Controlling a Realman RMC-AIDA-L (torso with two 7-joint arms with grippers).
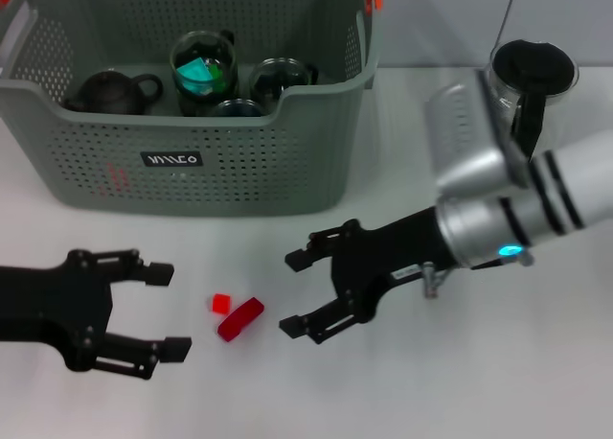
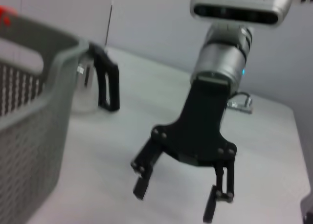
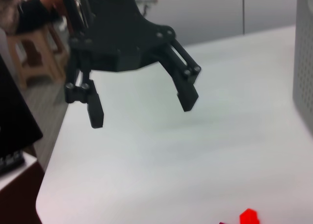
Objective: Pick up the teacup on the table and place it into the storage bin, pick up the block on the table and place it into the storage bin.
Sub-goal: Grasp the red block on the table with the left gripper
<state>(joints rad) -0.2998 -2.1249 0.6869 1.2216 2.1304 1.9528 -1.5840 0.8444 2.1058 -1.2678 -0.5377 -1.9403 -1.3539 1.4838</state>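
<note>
Two red blocks lie on the white table, a small cube point(image 1: 221, 303) and a longer block point(image 1: 240, 318) beside it. The cube point(image 3: 248, 216) also shows in the right wrist view. My left gripper point(image 1: 170, 311) is open just left of them, well above the table. To their right, my right gripper point(image 1: 292, 293) is open and holds nothing. The storage bin point(image 1: 192, 161) stands at the back left. Inside it are a glass teacup point(image 1: 203, 70) with something teal in it, two more glass cups point(image 1: 278, 80) and a dark teapot point(image 1: 110, 91).
A glass jug point(image 1: 532, 75) with a black handle stands at the back right of the table, and its handle point(image 2: 105, 82) also shows beyond the bin's corner. The table's near edge and a wooden stool point(image 3: 34, 62) show past the left gripper point(image 3: 142, 110).
</note>
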